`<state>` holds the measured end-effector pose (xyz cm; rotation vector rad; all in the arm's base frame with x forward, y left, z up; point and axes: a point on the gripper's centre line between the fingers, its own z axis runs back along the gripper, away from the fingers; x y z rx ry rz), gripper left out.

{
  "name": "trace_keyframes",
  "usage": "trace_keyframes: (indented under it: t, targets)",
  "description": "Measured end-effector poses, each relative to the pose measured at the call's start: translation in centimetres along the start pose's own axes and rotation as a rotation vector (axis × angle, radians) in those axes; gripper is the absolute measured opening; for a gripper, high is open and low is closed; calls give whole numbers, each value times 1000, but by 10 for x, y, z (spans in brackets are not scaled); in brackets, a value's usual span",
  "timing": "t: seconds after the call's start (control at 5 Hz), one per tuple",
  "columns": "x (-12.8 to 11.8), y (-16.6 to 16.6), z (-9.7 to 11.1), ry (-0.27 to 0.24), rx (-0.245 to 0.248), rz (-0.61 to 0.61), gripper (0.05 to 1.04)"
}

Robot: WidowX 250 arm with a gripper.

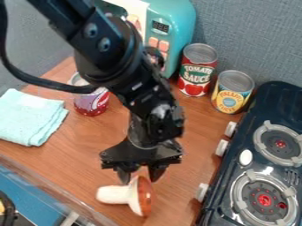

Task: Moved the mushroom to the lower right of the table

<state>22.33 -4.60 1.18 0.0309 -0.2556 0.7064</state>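
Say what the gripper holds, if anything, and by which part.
Can't tell: the gripper is at the mushroom cap, but a grip isn't clear.

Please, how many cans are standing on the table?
3: a red one beside the teal appliance, a yellow one near the stove, a purple-red one partly behind the arm. More may be hidden.

From here the tabletop (196, 126) looks like smooth wood, the folded towel (29, 117) matt cloth. The tomato can (198, 66) has a metal lid and paper label; the toy microwave (182, 20) seems smooth plastic, the stove (280, 99) glossy, the wall (254, 35) rough, fabric-like.
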Motion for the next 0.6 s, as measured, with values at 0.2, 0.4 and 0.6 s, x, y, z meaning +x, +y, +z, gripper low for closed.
trace_keyframes:
  t: [0.2,0.4,0.6]
  targets:
    - [2,-1,8,-31,-4,-20,977]
    - [5,-1,31,-60,-29,-18,1013]
    - [24,5,77,-109,-127,54,1006]
